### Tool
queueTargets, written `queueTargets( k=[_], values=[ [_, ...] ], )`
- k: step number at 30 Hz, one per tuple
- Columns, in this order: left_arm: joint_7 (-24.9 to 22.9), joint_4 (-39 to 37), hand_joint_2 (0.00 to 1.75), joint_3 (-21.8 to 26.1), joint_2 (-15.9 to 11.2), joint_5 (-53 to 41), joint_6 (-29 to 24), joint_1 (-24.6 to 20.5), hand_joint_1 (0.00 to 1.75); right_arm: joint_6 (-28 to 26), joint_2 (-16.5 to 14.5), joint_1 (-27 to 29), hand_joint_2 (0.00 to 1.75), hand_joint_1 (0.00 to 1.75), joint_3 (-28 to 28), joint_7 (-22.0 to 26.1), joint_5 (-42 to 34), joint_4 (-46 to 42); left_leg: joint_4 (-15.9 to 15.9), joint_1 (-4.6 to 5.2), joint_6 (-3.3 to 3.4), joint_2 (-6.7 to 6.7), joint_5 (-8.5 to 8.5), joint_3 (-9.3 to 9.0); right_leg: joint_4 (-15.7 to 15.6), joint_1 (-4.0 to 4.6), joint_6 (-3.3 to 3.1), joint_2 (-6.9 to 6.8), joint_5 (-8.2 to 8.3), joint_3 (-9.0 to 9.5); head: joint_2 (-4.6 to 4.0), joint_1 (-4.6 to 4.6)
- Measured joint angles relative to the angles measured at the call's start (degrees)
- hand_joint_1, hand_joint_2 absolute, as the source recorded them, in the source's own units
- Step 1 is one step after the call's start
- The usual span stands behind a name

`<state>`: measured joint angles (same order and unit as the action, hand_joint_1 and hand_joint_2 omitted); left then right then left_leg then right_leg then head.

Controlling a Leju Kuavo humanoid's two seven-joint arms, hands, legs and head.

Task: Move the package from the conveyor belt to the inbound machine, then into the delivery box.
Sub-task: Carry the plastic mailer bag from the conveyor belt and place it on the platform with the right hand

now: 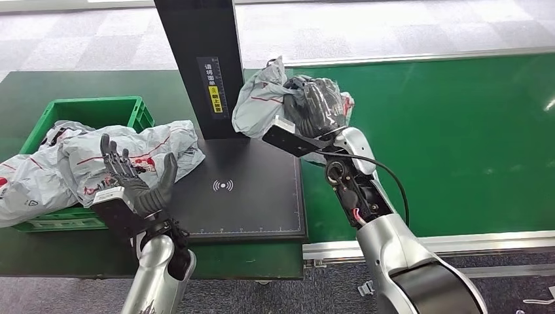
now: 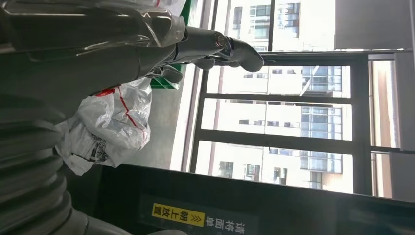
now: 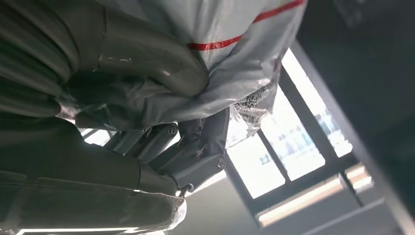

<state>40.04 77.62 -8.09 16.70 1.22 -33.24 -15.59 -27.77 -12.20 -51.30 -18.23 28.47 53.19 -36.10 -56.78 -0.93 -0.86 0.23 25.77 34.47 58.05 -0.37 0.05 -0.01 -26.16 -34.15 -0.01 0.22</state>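
The right hand [image 1: 319, 104] grips a crumpled grey plastic mailer package with red stripes [image 1: 262, 101], holding it raised beside the black upright post [image 1: 196, 59] of the flat black inbound machine [image 1: 242, 196], at the edge of the green conveyor belt [image 1: 445, 137]. The left hand [image 1: 134, 180] hovers with fingers spread and holds nothing, near the green plastic delivery box [image 1: 91, 111] heaped with similar grey mailer bags [image 1: 59, 170].

My left hand [image 2: 210, 49], fingers apart, holding nothing.
Beyond it I see a grey package [image 2: 112, 125] and a yellow label [image 2: 177, 214].
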Motion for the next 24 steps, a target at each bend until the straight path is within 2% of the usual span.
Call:
queueTargets(
  k=[7,19,24],
  values=[
    [0.0,1.5,1.75,-0.2,0.0,0.1,0.0,0.6,0.0,0.1,-0.3,-2.7,1.75,1.75,-2.4,-0.3,0.5,7.2,0.0,0.01,0.01,-0.06,0.02,0.04,0.0,-0.01,0.01,0.0,0.0,-0.02,0.01,0.0],
    [0.0,1.9,1.75,-0.2,0.0,0.0,-0.1,0.7,0.0,0.1,-0.3,-3.5,1.75,1.75,-3.2,-0.4,0.7,10.2,0.0,0.0,0.01,-0.05,0.01,0.02,0.0,0.0,0.0,0.01,0.0,-0.02,0.01,0.02],
    [0.0,3.3,1.75,-0.4,0.0,-1.0,-2.3,0.9,0.0,1.8,-0.8,-4.3,1.75,1.75,-4.9,-2.3,4.8,11.3,0.0,0.0,0.01,-0.01,0.02,0.02,0.0,0.0,0.0,0.01,0.0,-0.03,0.0,0.01]
  ],
)
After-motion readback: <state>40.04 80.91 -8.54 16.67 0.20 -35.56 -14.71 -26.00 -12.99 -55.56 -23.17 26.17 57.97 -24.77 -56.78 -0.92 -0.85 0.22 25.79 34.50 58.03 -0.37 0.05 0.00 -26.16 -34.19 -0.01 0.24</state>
